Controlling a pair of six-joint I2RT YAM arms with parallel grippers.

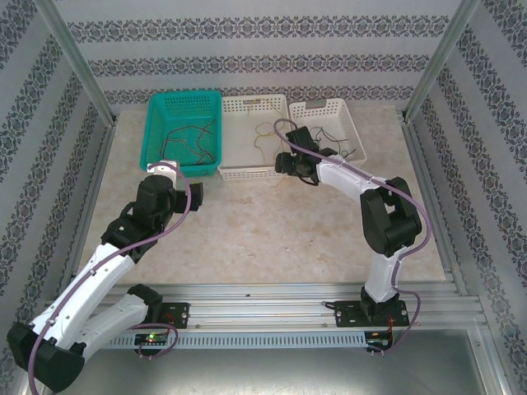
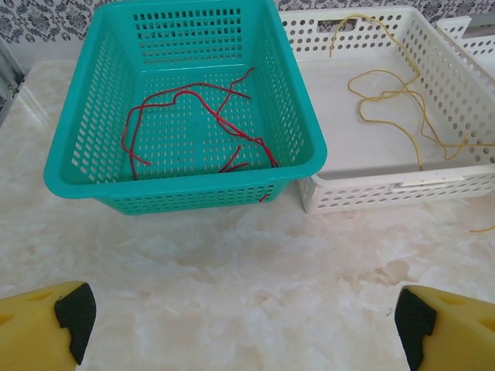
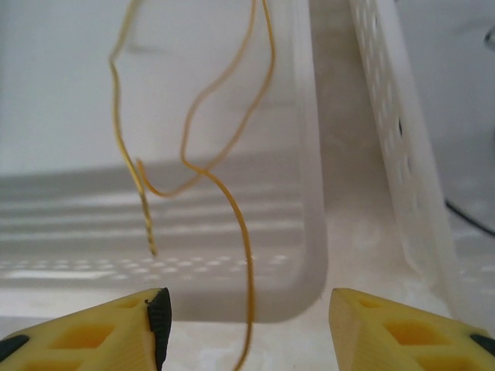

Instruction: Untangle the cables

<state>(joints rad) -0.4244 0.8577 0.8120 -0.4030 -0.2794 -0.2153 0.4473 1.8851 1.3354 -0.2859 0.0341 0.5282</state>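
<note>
Yellow cable between right fingers

Red cables in teal basket, yellow cables in white basket.

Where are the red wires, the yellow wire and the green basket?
red wires [image 2: 220, 121], left wrist view, middle of the tangle.
yellow wire [image 2: 383, 73], left wrist view, its big loop.
green basket [image 2: 178, 185], left wrist view, front rim.

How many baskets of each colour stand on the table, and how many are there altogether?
Teal basket: 1
White baskets: 2
Total: 3
</note>
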